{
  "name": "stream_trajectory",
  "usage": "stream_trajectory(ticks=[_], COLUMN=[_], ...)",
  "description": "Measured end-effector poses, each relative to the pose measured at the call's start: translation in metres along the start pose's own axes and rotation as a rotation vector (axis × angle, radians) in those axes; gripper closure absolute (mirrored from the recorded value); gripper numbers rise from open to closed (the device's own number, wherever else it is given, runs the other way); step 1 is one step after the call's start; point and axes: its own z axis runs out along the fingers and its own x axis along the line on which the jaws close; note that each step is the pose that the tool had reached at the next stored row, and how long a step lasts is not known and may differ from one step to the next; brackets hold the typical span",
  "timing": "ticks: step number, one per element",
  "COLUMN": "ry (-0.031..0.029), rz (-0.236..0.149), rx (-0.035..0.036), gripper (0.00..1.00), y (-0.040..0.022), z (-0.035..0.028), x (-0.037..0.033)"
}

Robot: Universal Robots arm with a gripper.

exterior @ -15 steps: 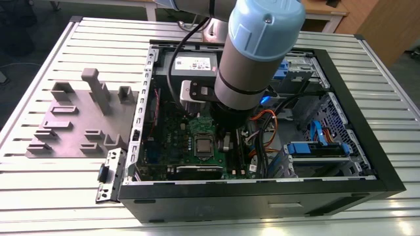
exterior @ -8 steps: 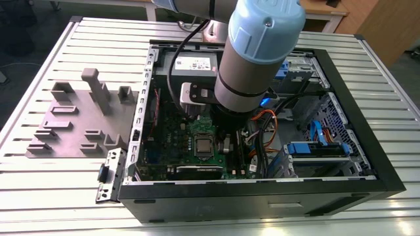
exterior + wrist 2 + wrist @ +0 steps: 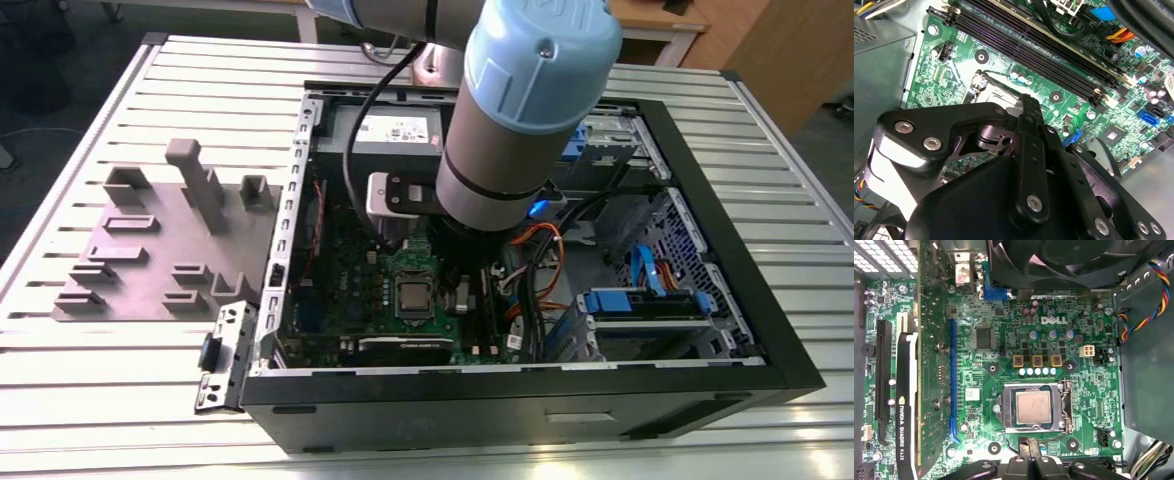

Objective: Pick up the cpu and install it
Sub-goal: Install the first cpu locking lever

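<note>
Slatted metal tabletop [image 3: 120,380] carries an open computer case [image 3: 747,330] in the exterior view, with a grey plastic fixture [image 3: 147,260] on that view's left. Inside, the arm [image 3: 514,130] hangs over the green motherboard [image 3: 360,275].

In the second wrist view, the gripper [image 3: 1026,107] hovers close above the socket frame [image 3: 986,90], its fingers drawn together, pinching nothing.

In the first wrist view, the cpu [image 3: 1032,407] sits seated inside the socket frame, just beside the gripper's tips.

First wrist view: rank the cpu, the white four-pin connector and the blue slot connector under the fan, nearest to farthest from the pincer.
1. The cpu, in its socket frame, just beyond the pincer.
2. The white four-pin connector, past the socket.
3. The blue slot connector, at the fan's edge, farthest.
</note>
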Motion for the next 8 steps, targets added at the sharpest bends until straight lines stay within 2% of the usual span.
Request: stream_trajectory(ticks=[8], ry=[0.0001], rz=[-0.006], rx=[0.0092], gripper=[0.89], y=[-0.0002], z=[0.0026], x=[0.0002])
